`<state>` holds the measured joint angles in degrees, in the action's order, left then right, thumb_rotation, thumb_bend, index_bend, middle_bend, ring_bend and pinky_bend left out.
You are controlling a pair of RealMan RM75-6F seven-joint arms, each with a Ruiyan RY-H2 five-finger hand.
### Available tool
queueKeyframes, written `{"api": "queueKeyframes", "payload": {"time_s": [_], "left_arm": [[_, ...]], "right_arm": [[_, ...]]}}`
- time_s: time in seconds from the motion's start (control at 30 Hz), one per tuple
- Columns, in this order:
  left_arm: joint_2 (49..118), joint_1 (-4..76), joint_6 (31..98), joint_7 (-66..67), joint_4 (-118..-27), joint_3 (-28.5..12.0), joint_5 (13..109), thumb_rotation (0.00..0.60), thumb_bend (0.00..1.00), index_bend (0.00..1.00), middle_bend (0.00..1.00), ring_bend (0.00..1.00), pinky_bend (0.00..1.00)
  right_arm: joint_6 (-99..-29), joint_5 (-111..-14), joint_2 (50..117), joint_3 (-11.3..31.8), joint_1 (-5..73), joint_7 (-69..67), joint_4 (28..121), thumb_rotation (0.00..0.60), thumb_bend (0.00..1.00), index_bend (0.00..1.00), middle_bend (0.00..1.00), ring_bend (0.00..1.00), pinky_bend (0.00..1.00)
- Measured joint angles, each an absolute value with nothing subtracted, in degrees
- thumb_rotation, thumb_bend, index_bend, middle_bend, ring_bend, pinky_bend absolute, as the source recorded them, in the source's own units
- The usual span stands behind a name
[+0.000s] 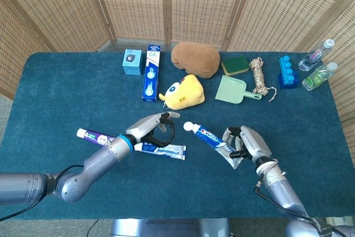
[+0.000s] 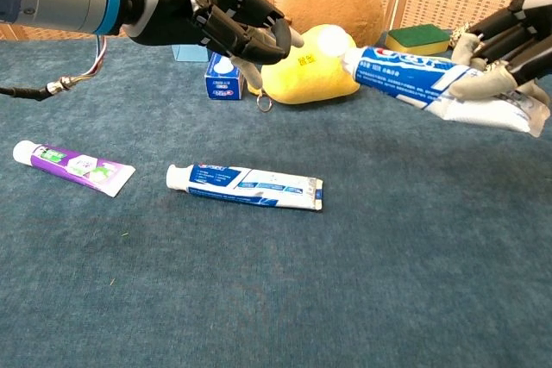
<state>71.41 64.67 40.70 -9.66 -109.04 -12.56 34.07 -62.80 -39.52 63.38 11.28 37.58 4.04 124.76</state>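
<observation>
My right hand (image 1: 248,143) (image 2: 509,40) grips the crimped end of a blue and white toothpaste tube (image 1: 209,137) (image 2: 412,76) and holds it above the cloth, its white cap (image 1: 188,126) pointing left. My left hand (image 1: 153,127) (image 2: 216,16) hovers a short way left of the cap with its fingers curled in and nothing in them. A second blue and white tube (image 1: 161,149) (image 2: 246,185) lies flat below the left hand. A purple and white tube (image 1: 93,135) (image 2: 73,165) lies further left.
A yellow plush (image 1: 186,92) (image 2: 302,79) sits behind the hands, a brown plush (image 1: 195,59) further back. Two blue boxes (image 1: 132,62) (image 1: 150,73), a sponge (image 1: 236,65), a green dustpan (image 1: 233,90), rope (image 1: 258,76), a blue block (image 1: 287,72) and two bottles (image 1: 320,76) line the far edge.
</observation>
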Motion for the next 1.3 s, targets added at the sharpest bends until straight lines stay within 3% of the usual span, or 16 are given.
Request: {"api": "queueKeyframes", "payload": {"time_s": [0.27,0.4,0.6,0.8,1.0,1.3], "left_arm": [[72.2,65.0,44.7,-5.7,-111.0,-12.7,33.5,0.6,0.4,0.48,0.11,0.04,0.31],[72.4,64.5,47.8,-4.1,-112.1,-12.9,34.5,0.6,0.39,0.34,0.09,0.02,0.28],[70.2,61.6,56.8,-1.2,-116.2,-13.6,39.7,0.6,0.39,0.27,0.09,0.0,0.24],[62.4,54.0,67.1,1.1,-125.1,-13.0,47.2,0.6,0.39,0.26,0.09,0.0,0.24],[52.2,43.2,72.4,1.0,-132.7,-8.9,56.9,0.6,0.39,0.26,0.09,0.0,0.24],[42.4,24.6,80.1,-4.0,-134.6,2.8,76.6,0.6,0.39,0.26,0.09,0.0,0.24]], "right_arm": [[-67.7,-39.2,66.4,11.5,37.7,8.0,125.5,0.6,0.5,0.98,0.79,0.75,0.75],[-69.2,-39.9,67.6,11.5,37.3,9.2,125.0,0.6,0.5,0.98,0.79,0.75,0.75],[-69.6,-41.1,67.9,11.6,36.3,9.0,123.7,0.6,0.5,0.98,0.79,0.75,0.75],[-67.8,-42.7,67.5,11.5,35.2,6.8,122.2,0.6,0.5,0.98,0.79,0.75,0.75],[-65.8,-46.7,66.6,11.0,33.7,4.5,120.6,0.6,0.5,0.98,0.79,0.75,0.75],[-62.7,-50.5,65.0,9.4,31.7,2.1,118.9,0.6,0.5,0.98,0.78,0.75,0.75]]}}
